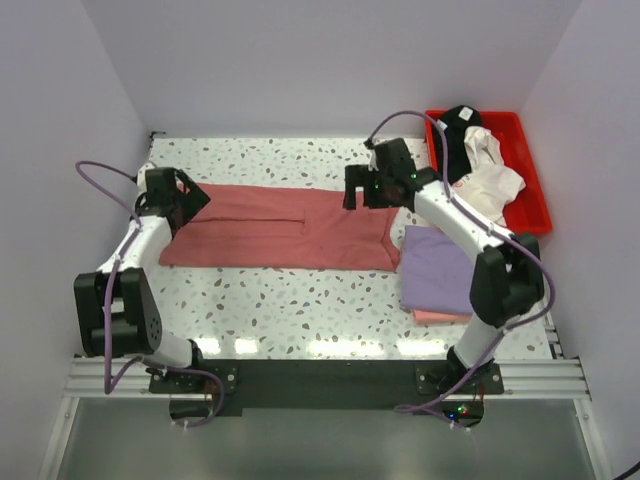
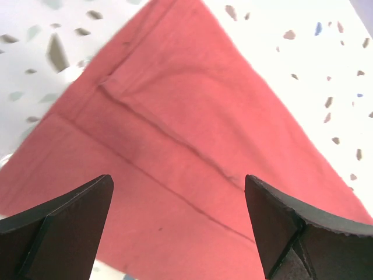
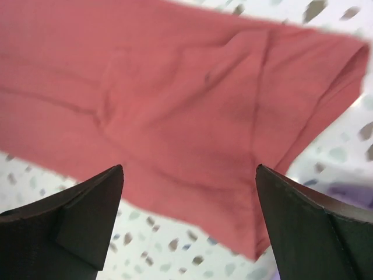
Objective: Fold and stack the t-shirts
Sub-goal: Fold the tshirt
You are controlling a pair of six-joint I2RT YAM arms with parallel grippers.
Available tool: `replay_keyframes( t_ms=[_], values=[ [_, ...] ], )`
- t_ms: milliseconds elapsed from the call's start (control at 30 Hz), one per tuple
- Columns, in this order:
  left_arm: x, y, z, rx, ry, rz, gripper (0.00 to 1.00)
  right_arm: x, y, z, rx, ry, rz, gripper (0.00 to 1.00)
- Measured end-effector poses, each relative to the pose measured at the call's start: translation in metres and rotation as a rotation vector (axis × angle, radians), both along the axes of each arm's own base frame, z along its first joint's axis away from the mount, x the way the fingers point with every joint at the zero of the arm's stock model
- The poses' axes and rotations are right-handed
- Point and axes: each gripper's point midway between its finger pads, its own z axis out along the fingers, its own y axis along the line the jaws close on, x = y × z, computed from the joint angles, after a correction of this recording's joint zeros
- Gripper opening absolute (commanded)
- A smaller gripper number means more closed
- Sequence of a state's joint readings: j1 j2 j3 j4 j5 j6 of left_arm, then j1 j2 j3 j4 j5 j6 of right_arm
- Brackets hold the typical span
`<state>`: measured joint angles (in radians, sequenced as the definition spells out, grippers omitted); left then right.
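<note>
The dusty red t-shirt [image 1: 285, 232] lies flat across the middle of the table, folded lengthwise into a long strip. My left gripper [image 1: 190, 197] is open above its left end; the red cloth [image 2: 175, 151] fills the left wrist view between the fingers. My right gripper [image 1: 352, 192] is open above the strip's right part; the sleeve end [image 3: 233, 116] shows in the right wrist view. A folded lavender shirt [image 1: 438, 268] lies on a pale pink one [image 1: 440, 317] at the right. White [image 1: 492, 180] and black [image 1: 458, 140] shirts sit in the red tray [image 1: 535, 190].
The red plastic tray stands at the back right corner. The speckled table [image 1: 300, 300] has bare room in front of the red shirt. White walls close in the back and sides. The right arm reaches over the lavender stack.
</note>
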<state>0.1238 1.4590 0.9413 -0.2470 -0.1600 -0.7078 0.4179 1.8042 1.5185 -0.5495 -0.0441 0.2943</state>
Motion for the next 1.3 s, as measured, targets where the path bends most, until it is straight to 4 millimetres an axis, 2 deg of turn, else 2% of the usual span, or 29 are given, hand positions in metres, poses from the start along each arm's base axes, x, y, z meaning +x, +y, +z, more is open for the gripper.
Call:
replay_keyframes(
  t_ms=[67, 133, 200, 267, 367, 467, 533, 633, 733, 833, 1033, 1133, 1300],
  values=[
    [0.014, -0.004, 0.004, -0.016, -0.015, -0.032, 1.0, -0.032, 0.016, 0.006, 0.06, -0.006, 0.024, 0.99],
    [0.034, -0.008, 0.004, -0.03, -0.023, -0.065, 1.0, -0.062, 0.035, -0.002, 0.109, 0.032, 0.065, 0.99],
    [0.053, -0.01, -0.003, -0.042, -0.022, -0.089, 1.0, -0.085, 0.053, -0.022, 0.146, 0.095, 0.1, 0.99],
    [0.068, -0.011, -0.017, -0.05, -0.003, -0.111, 1.0, -0.102, 0.061, -0.048, 0.165, 0.173, 0.105, 0.99],
    [0.081, -0.013, -0.046, -0.065, 0.047, -0.128, 1.0, -0.109, 0.06, -0.081, 0.157, 0.266, 0.065, 0.99],
    [0.077, -0.015, -0.074, -0.081, 0.109, -0.131, 1.0, -0.103, 0.057, -0.101, 0.141, 0.305, 0.03, 0.99],
    [0.078, -0.017, -0.073, -0.082, 0.095, -0.137, 1.0, -0.092, 0.057, -0.107, 0.129, 0.31, 0.009, 0.99],
    [0.068, -0.018, -0.075, -0.077, 0.094, -0.136, 1.0, -0.066, 0.059, -0.109, 0.131, 0.299, -0.016, 0.99],
    [0.043, -0.022, -0.077, -0.065, 0.115, -0.128, 1.0, -0.034, 0.055, -0.108, 0.147, 0.275, -0.039, 0.99],
    [0.009, -0.033, -0.08, -0.043, 0.151, -0.12, 1.0, 0.0, 0.05, -0.107, 0.149, 0.243, -0.033, 0.99],
    [-0.062, -0.076, -0.082, -0.059, 0.184, -0.154, 1.0, 0.067, 0.057, -0.105, 0.128, 0.162, 0.021, 0.99],
    [-0.098, -0.101, -0.082, -0.103, 0.157, -0.178, 1.0, 0.095, 0.068, -0.104, 0.142, 0.127, 0.063, 0.99],
    [-0.129, -0.15, -0.08, -0.227, 0.083, -0.242, 1.0, 0.124, 0.09, -0.1, 0.207, 0.084, 0.137, 0.99]
  ],
)
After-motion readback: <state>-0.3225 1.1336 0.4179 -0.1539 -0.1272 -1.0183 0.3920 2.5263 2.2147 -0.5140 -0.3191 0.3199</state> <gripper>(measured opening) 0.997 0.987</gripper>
